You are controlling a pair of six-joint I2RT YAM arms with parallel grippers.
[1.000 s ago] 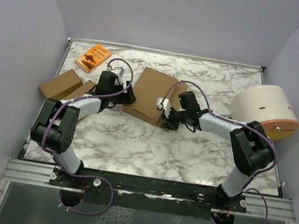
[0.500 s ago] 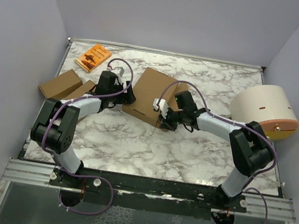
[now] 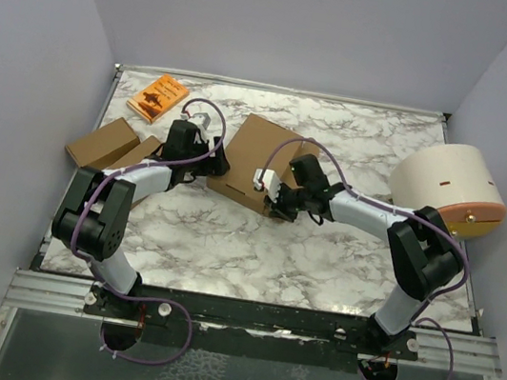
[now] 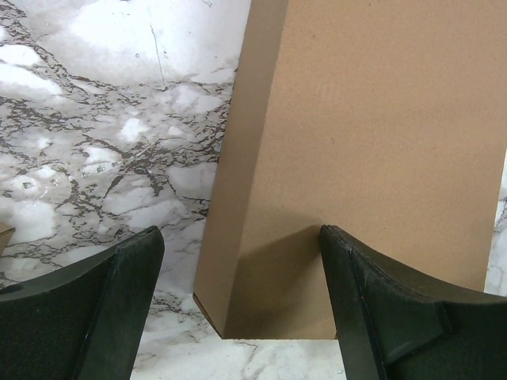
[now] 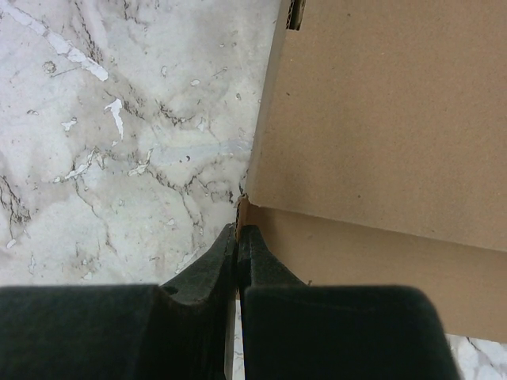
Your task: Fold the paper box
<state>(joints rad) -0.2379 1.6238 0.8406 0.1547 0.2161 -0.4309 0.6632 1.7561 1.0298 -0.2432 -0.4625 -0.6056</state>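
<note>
Gently push the brown cardboard paper box (image 3: 261, 156) at its corner with the clenched right gripper (image 5: 238, 235) — using the released left gripper (image 4: 239, 237) as backstop.

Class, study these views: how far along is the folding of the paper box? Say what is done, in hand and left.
Done: the paper box already has a side wall and a top panel, but isn't closed yet. In hand: the shut right end effector sits at a seam on its near edge, while the open left end effector straddles one of its corners. Left: probably pressing that flap home.
</note>
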